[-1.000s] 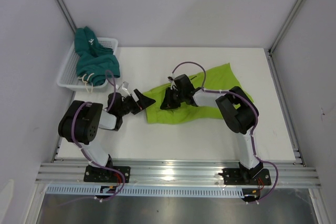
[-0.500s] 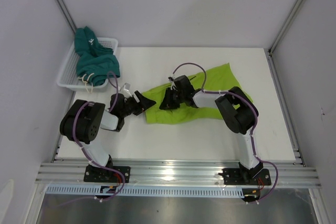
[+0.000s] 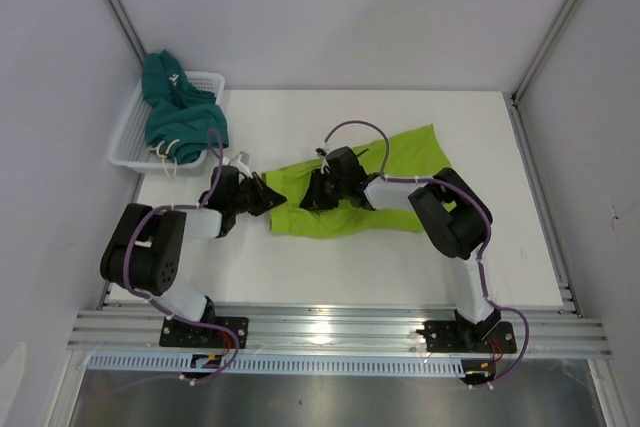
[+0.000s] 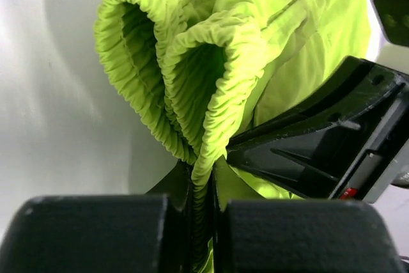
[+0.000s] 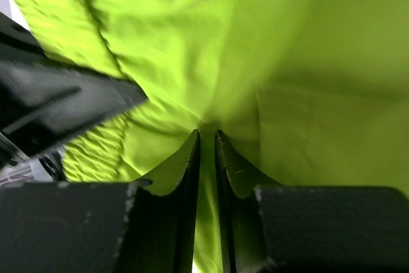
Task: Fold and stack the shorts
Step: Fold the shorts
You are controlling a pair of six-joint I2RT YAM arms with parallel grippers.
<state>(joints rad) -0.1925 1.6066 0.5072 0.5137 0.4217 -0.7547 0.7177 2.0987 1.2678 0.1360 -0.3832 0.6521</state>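
Left hand [image 4: 203,180] first: its two fingers are pressed together with a pinch of ribbed elastic waistband [image 4: 220,75] caught between them, so it's clamped on the lime green shorts [image 3: 410,157]. The waistband loops up out of that grip in two gathered folds. Just beside it, the right hand [image 5: 206,135] has its fingers nearly touching, with a crease of the same lime fabric nipped between the tips. In the overhead view both hands sit low at the left end of the garment, close together, left hand at the middle of the left edge. The lime green shorts lie spread across the middle of the white table [image 3: 350,257], trailing off to the right. Well apart, at the far left corner, the dark teal shorts [image 3: 180,112] are heaped in the white mesh basket [image 3: 123,137], spilling over its back rim.
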